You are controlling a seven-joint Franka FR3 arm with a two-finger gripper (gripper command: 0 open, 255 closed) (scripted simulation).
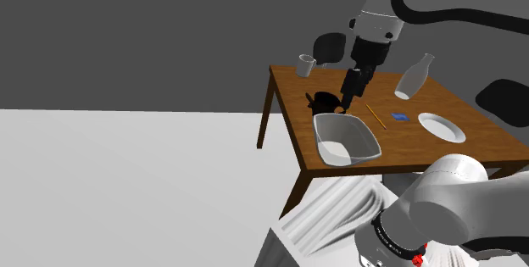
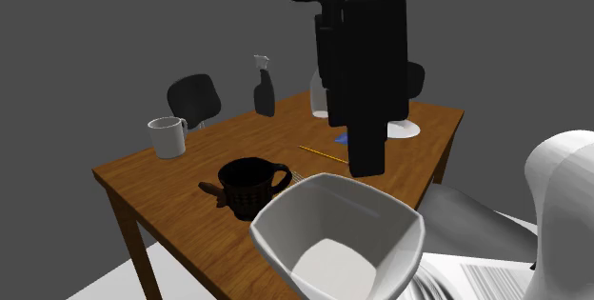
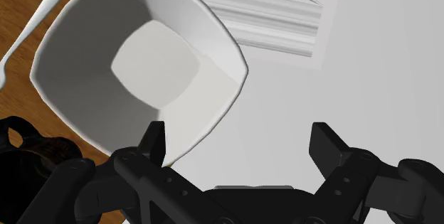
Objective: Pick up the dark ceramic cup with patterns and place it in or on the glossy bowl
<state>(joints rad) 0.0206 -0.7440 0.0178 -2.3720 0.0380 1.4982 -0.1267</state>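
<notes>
Hand (image 3: 238, 139) spread, empty | dark cup (image 2: 249, 185) upright beside it, untouched | white bowl (image 3: 78, 73) just beside cup

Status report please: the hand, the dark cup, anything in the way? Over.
Hand open, empty, hovering by bowl corner. Dark cup upright on table beside bowl, not held. Spoon lies beside bowl.

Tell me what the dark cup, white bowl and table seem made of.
The dark cup is possibly ceramic: black with faint crosshatch pattern. The white bowl is smooth with soft sheen, ceramic or plastic. The table is wood: brown grain streaks.
</notes>
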